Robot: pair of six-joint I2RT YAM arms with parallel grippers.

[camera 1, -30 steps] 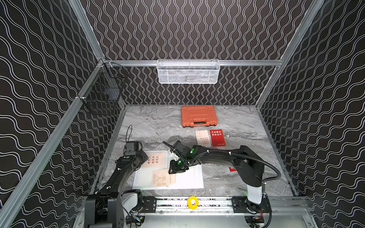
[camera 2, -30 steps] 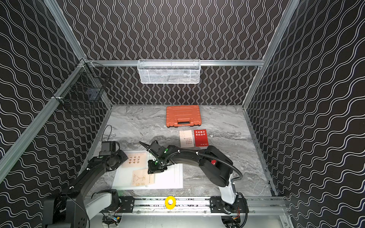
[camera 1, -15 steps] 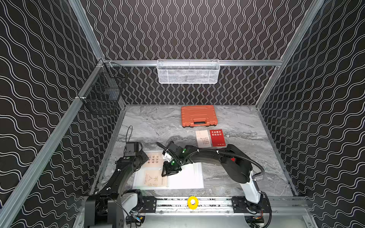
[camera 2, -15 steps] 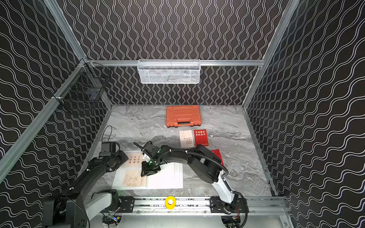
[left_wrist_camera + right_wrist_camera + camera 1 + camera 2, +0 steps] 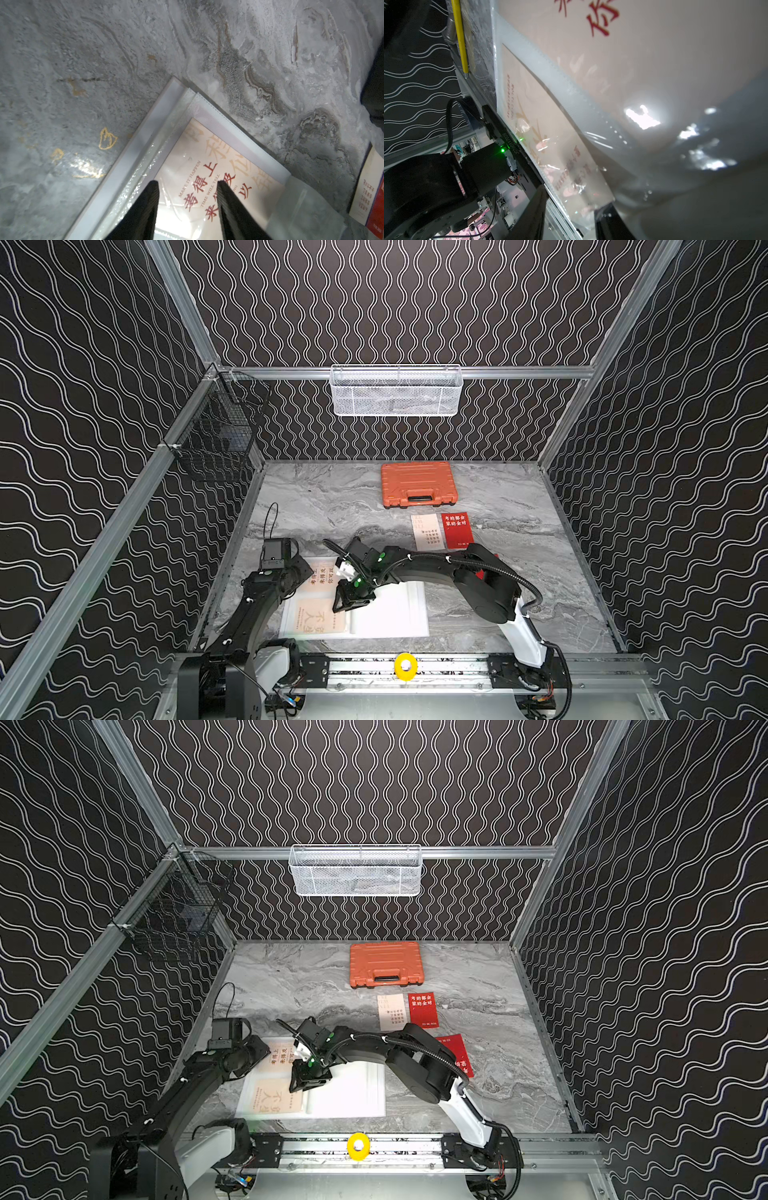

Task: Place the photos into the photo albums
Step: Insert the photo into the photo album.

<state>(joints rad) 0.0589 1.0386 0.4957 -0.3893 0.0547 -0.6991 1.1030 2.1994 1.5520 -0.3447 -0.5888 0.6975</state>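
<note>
The photo album [image 5: 390, 614] [image 5: 353, 1094] lies open at the table's front left, its white pages lined with clear sleeves. Two cream photos sit on its left page. The far one, with red characters [image 5: 322, 578] [image 5: 197, 158], is under my left gripper [image 5: 188, 184], which hovers open above it. The near one [image 5: 318, 620] [image 5: 529, 116] lies in a sleeve. My right gripper [image 5: 347, 605] [image 5: 573, 199] stands open at that sleeve's edge, jaws either side of the plastic. A cream photo [image 5: 427, 531] and a red photo [image 5: 457, 529] lie mid-table. Another red photo [image 5: 457, 1056] is partly behind the right arm.
An orange tool case [image 5: 419, 484] sits at the back of the marble table. A white mesh basket [image 5: 395, 391] hangs on the back rail and a black wire basket [image 5: 216, 439] on the left wall. A yellow knob [image 5: 406, 666] is on the front rail.
My right gripper has slid the near cream photo leftward, further onto the left page, and its jaws have widened. The left arm has stayed put.
</note>
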